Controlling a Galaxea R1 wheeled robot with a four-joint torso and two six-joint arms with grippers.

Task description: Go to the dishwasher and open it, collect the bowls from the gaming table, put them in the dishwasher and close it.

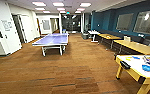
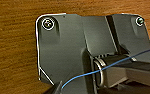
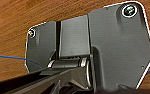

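Both wrist views look straight down past the robot's own dark plate at brown carpet (image 2: 13,50). Whether either gripper is open or closed, or holding anything, cannot be told; nothing shows against the plates but a thin blue cable.

Both arms hang over bare carpet, well apart from anything to pick up. In the head view the gaming table (image 1: 133,72) stands ahead of the arms and off to the robot's right, white-topped with yellow sides and legs. On its top, toward the left end, lie the bowls: one bright blue bowl (image 1: 147,68) is plain to see, and a smaller blue shape (image 1: 135,57) and a yellowish one (image 1: 128,59) beyond it may be two more. A jumble of coloured items sits at the picture's edge, too blurred to count.

The bowls look like small plastic ones, so likely light, stiff, unbreakable and a little slippery; the rim seems the best place to pinch, one finger inside and one outside.

Farther ahead, to the left, one blue table-tennis table (image 1: 52,40). Along the right wall, wooden tables (image 1: 136,46). The dishwasher is nowhere to be made out.
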